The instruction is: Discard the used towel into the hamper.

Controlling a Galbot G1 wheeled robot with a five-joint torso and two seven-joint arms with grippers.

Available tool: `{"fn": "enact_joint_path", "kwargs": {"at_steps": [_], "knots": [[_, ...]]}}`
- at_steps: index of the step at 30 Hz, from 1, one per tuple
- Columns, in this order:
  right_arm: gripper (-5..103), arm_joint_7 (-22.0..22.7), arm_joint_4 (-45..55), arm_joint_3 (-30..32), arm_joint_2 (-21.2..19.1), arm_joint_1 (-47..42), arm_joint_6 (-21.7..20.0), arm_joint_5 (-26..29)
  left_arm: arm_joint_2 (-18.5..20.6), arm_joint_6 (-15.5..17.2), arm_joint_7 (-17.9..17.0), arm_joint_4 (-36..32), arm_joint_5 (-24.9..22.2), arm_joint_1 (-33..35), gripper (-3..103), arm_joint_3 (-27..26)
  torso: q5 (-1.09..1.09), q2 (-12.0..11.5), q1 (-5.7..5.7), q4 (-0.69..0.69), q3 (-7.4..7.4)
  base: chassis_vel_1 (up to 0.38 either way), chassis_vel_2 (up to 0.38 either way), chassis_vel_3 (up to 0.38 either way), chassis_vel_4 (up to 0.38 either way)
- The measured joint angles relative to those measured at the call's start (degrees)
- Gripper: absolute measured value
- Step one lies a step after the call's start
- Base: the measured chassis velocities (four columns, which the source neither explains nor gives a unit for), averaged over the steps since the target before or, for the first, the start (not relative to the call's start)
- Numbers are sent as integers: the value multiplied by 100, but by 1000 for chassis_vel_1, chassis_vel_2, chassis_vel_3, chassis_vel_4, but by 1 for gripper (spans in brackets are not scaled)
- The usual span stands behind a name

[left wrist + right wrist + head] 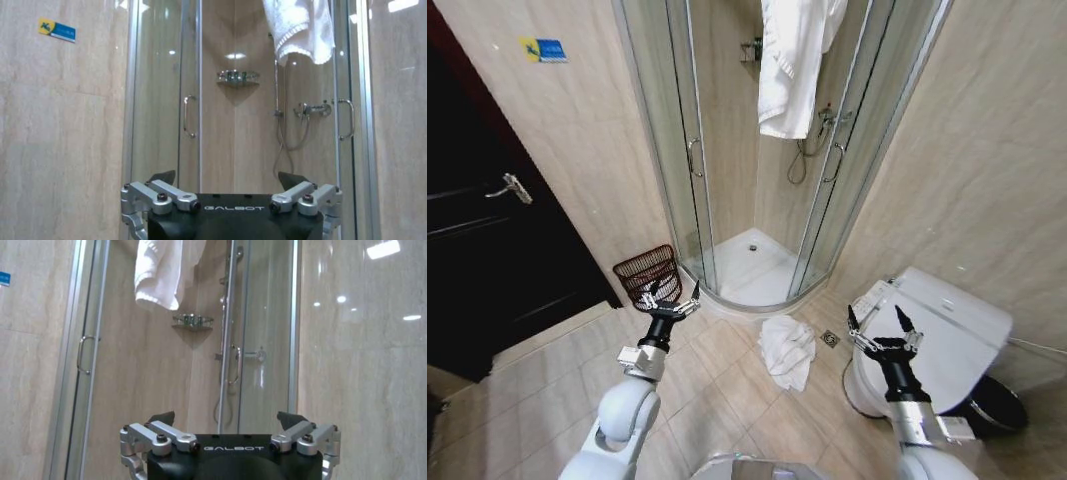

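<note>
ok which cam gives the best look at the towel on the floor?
Head view. It shows the crumpled white towel whole, lying on the floor tiles between the shower tray and the toilet. Both wrist views face the shower and catch a hanging white towel, not the floor one.

Soft white terry cloth in the crumpled towel (787,351) on glossy beige floor tiles (727,400), beside a dark wire hamper (648,274) of thin metal ribs. Clear glass and bright chrome framing on the shower doors (727,150), polished stone-look wall tiles (587,150) catching ceiling lights, smooth white plastic on the toilet lid (947,330). Matt black housing and brushed metal linkages on the left gripper (227,178) and right gripper (227,418).
</note>
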Motion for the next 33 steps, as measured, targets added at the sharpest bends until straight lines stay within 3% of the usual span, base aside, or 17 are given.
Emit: {"fn": "enact_joint_path", "kwargs": {"at_steps": [8,10,12,15,20,26,33], "knots": [[100,-133,-116,44,-206,1039,-727,303,-98,2,-66,75,103,0,100,63,0,-20,-4,1,-8,0,0,0,0],[100,-163,-253,-15,-279,1630,-1149,474,-98,-134,-184,134,110,-47,100,97,-1,-29,-9,3,-14,0,0,0,0],[100,-162,-280,-30,-304,1753,-1245,507,-95,-154,-197,133,108,-50,100,99,-1,-31,-10,2,-15,0,0,0,0],[100,-161,-569,-123,-479,2620,-1640,655,-103,-188,-323,8,71,19,100,115,-1,-42,-18,-1,-22,0,0,0,0],[100,-109,-781,-167,-605,3320,-1748,756,-103,-153,-398,-66,69,52,100,134,0,-51,-20,4,-26,0,0,0,0],[100,54,-947,-193,-1115,4204,-2027,1161,11,-105,-448,113,66,-61,100,195,-1,-61,-26,-2,-32,0,0,0,0],[100,216,-1663,-850,-1756,6024,-2195,1671,69,-158,-503,-33,-5,253,100,-158,-3,-70,-30,4,-37,0,0,0,0]]}}
